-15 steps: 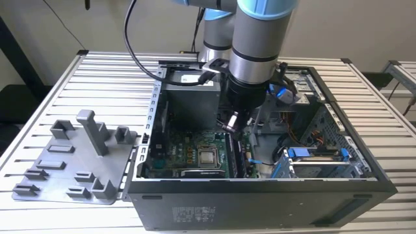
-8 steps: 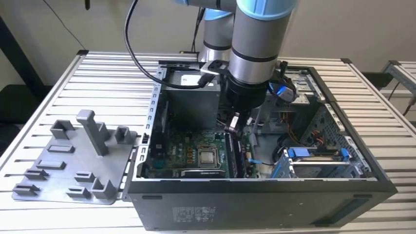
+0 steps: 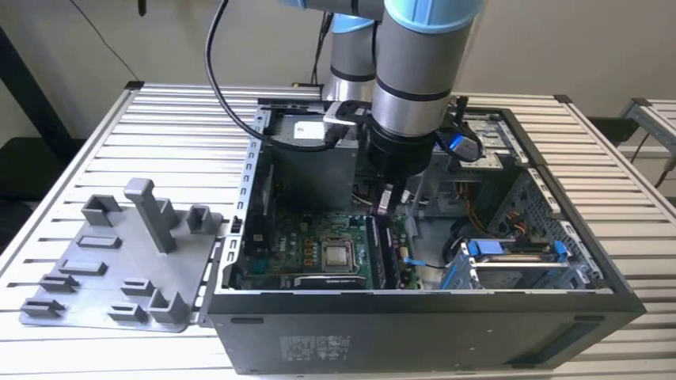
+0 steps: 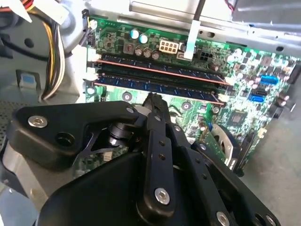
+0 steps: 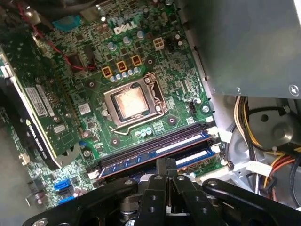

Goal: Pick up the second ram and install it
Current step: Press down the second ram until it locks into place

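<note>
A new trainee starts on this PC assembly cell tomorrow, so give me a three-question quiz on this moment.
1. True or false: the grey fixture lies on the table, outside the computer case.
2. How many memory sticks stand in the motherboard slots in the second wrist view? A one, B two, C four.
3. Fill in: the tip of the hand is nearest the ____.
Key: 1 true; 2 B; 3 second ram, in its slot.

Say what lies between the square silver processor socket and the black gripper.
In the first wrist view, two long dark memory sticks, side by side in their slots, lie between the silver processor socket and the black gripper.
</note>
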You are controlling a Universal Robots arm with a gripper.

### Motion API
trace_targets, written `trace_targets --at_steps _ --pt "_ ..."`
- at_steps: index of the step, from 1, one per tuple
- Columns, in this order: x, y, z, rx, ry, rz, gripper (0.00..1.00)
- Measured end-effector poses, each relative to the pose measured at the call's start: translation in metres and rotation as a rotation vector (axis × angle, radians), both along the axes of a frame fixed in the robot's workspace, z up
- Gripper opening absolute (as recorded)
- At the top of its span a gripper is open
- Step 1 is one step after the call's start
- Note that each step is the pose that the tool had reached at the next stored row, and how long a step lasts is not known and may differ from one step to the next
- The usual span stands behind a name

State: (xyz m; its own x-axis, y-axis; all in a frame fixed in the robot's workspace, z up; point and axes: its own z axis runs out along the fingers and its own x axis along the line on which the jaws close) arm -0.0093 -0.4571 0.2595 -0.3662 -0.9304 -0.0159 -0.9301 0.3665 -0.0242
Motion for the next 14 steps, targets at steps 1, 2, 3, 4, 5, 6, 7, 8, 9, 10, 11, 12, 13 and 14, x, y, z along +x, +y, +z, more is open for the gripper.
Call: trace_targets --at_steps 1,2,3,4,5,6,7,8,9,10,11,12,13,14 --pt "0.0 0.0 -0.0003 0.0008 -0.0001 0.017 0.11" --pt "0.0 0.0 -0.0006 0.0013 0.0 0.035 0.11" --pt "0.0 0.0 -0.0007 0.0014 0.0 0.054 0.11" --pt "0.0 0.0 -0.0009 0.0014 0.0 0.073 0.11" --pt "0.0 0.0 -0.0011 0.0014 0.0001 0.091 0.11" --pt "0.0 0.0 -0.0016 0.0015 0.0 0.109 0.11" --pt "0.0 0.0 -0.0022 0.0015 0.0 0.127 0.11" --pt "0.0 0.0 -0.0027 0.0014 0.0001 0.145 0.11" --pt "0.0 0.0 -0.0033 0.0015 0.0 0.162 0.11" --pt "0.0 0.0 -0.004 0.0014 0.0 0.179 0.11" --pt "0.0 0.0 -0.005 0.0015 0.0 0.196 0.11" --pt "0.0 0.0 -0.0065 0.0017 0.0001 0.212 0.11" --pt "0.0 0.0 -0.008 0.002 0.0 0.226 0.11" --pt "0.0 0.0 -0.0095 0.0024 0.0 0.24 0.11"
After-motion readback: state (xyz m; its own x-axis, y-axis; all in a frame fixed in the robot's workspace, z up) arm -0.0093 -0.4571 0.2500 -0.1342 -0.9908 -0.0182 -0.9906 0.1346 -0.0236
